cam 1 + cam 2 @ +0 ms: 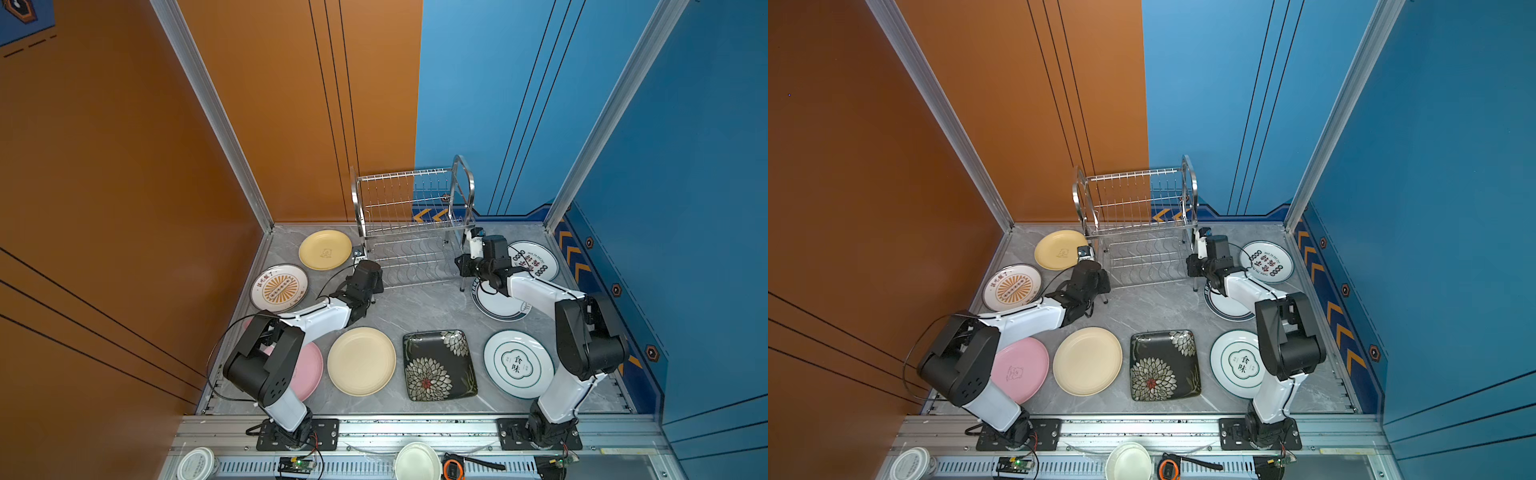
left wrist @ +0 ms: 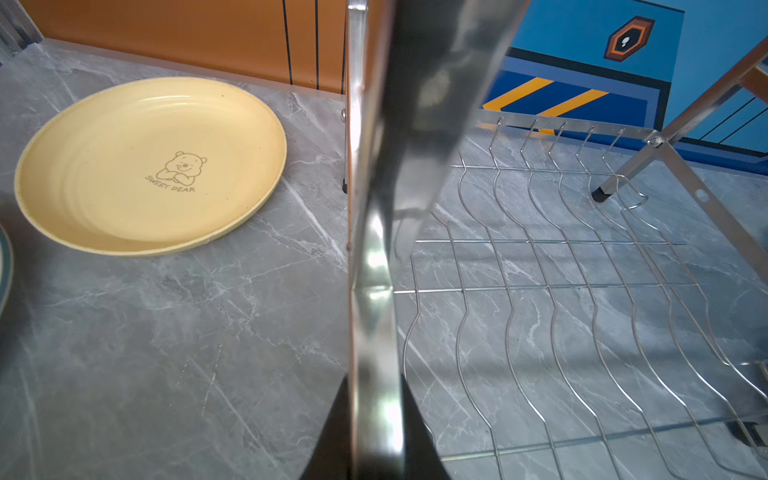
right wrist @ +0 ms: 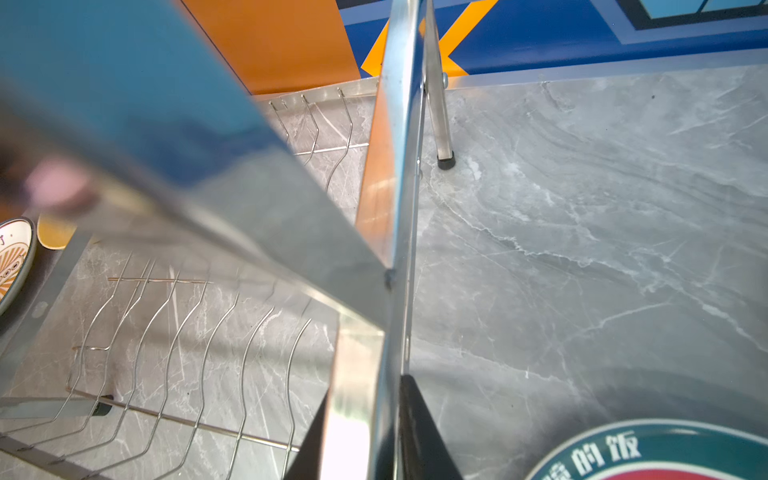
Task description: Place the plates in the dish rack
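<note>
The dish rack point(image 1: 409, 232) stands empty at the back of the bench point(image 1: 415, 309). All eight plates point(image 1: 361, 360) lie flat around it. The yellow plate point(image 1: 325, 249) is just beside its left frame and a white ringed plate point(image 1: 496, 307) is just beside its right front leg. The others sit in front of it and out to either side. We judge that loading has not begun, since both arms are busy with the rack itself.

The trouble we foresee comes from that hold. The rack looks light and its tubes are polished. An uneven pull from the two sides could twist or tip it, a tube could slide through the pads, or a dragged leg could ride up on the ringed plate.

The left gripper point(image 2: 376, 415) is closed nearly together, clamped on the rack's left frame tube. The right gripper point(image 3: 365, 428) likewise pinches the right frame tube, with a dark finger on each side of it.
</note>
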Controlling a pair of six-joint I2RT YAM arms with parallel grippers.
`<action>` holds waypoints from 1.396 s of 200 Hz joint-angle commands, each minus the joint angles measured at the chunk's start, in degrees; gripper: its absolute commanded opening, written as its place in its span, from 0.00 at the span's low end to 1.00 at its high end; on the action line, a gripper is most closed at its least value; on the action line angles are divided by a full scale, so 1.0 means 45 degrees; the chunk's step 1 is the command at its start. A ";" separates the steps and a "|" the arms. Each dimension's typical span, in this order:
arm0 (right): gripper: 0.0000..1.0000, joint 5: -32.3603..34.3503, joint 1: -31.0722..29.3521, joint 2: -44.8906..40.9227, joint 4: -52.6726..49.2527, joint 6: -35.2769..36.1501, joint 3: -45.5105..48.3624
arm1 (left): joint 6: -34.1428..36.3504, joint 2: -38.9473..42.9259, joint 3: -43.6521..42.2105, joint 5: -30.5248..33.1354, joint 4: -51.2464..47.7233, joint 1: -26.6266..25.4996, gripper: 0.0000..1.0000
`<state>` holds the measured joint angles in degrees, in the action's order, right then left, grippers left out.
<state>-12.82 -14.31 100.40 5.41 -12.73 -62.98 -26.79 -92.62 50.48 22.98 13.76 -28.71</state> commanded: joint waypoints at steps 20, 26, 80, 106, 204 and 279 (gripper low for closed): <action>0.21 0.0868 -0.0358 -0.0636 -0.0756 0.0241 0.1015 | -0.0418 0.0444 -0.0704 0.0090 -0.1302 0.0179 0.02; 0.21 0.0880 -0.0368 -0.0634 -0.0746 0.0184 0.1079 | -0.0411 0.0475 -0.0709 0.0075 -0.1321 0.0184 0.03; 0.39 0.0771 -0.0194 -0.0607 -0.1300 -0.0076 0.0728 | -0.0278 0.0644 -0.0497 -0.0122 -0.1567 -0.0002 0.29; 0.48 0.0417 0.0005 -0.0791 -0.1738 -0.0251 0.0531 | -0.0281 0.0919 -0.0424 -0.0034 -0.1789 -0.0112 0.42; 0.70 -0.1092 0.0300 -0.3784 -0.6113 -0.1035 0.1802 | -0.1263 0.3138 0.0345 0.0093 -0.7169 -0.2122 0.78; 0.74 -0.2455 -0.0015 -0.5623 -0.7770 -0.1325 0.3484 | -0.4360 0.3143 0.0737 -0.2720 -0.8385 -0.4529 0.81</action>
<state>-20.75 -13.80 77.45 -24.97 -18.00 -48.80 -39.66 -78.11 52.36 16.47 -20.27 -46.92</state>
